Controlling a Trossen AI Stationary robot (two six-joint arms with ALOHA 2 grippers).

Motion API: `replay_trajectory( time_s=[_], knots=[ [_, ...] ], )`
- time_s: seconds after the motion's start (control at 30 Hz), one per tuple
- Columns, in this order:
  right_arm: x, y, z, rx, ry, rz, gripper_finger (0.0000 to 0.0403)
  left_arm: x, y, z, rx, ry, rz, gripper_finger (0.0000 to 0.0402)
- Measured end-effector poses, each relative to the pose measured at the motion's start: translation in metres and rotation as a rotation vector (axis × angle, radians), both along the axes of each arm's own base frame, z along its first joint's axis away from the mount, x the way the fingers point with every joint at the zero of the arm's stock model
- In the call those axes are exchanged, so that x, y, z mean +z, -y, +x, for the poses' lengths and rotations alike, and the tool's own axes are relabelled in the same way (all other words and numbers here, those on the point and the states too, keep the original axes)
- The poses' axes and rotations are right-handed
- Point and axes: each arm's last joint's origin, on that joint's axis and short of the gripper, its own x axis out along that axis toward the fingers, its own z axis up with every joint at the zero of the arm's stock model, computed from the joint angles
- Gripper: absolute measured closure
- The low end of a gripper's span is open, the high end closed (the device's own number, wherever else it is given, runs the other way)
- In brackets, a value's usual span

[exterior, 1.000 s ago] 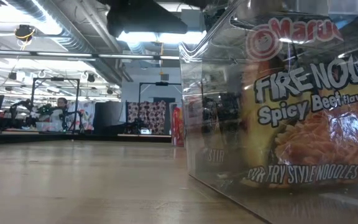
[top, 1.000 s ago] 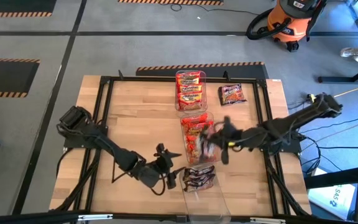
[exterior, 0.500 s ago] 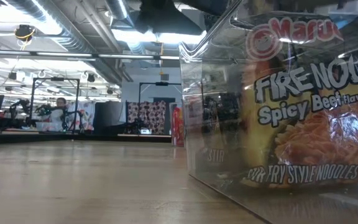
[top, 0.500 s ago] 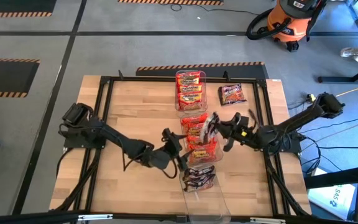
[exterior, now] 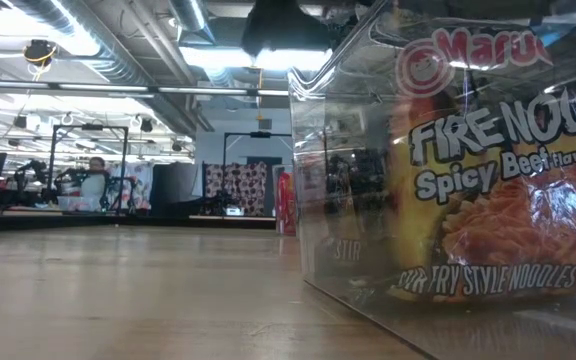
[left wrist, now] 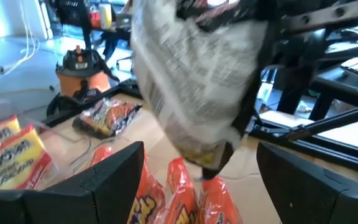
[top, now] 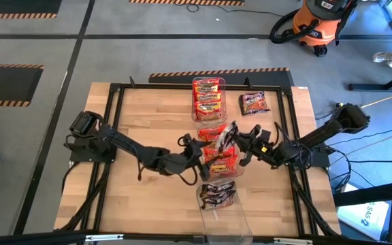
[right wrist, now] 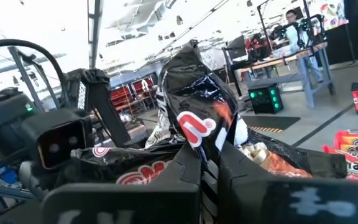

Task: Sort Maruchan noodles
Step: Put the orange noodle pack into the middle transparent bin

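Note:
A dark brown/black Maruchan packet [top: 227,135] is lifted over the middle clear bin [top: 218,163] of orange-red packets. My right gripper [top: 239,145] is shut on it, coming from the table's right. My left gripper [top: 197,151] is open at the bin's left side. Its fingers stand on either side of the hanging packet [left wrist: 197,81] without touching it. The far bin [top: 208,99] holds red-yellow packets. The near bin [top: 218,194] holds dark ones. One more dark packet [top: 254,103] lies flat on the table at the far right. My right gripper [right wrist: 209,152] pinches the dark packet between its two fingers by one crumpled end [right wrist: 199,134]. It comes roughly level from the table's right. The packet is lifted clear over the middle bin and sticks out beyond the fingertips toward my left gripper [right wrist: 61,146].
The three clear bins stand in a row down the table's middle. A black frame [top: 114,92] runs around the tabletop. Bare wood [top: 148,116] lies left of the bins. An orange shop vacuum [top: 318,20] stands on the floor beyond the table.
My left gripper has swung from beside the near bin toward the far and right, up to the middle bin and the held packet. My right gripper has carried the dark packet up and a little toward the far edge, still shut on it.

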Motion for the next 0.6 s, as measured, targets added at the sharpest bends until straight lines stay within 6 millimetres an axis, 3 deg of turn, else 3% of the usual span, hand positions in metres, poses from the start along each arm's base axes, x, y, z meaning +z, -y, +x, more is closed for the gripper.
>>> replay_trajectory(
  time_s=[0.27, 0.6],
  knots=[
    [0.003, -0.003, 0.005, 0.02, 0.035, 0.008, 0.0403, 0.006, 0.0, 0.001, -0.009, 0.026, 0.046, 0.0097],
    [0.006, -0.014, 0.028, 0.042, 0.02, -0.009, 0.0403, 0.011, -0.014, 0.005, 0.026, 0.059, 0.064, 0.0094]
  ],
)
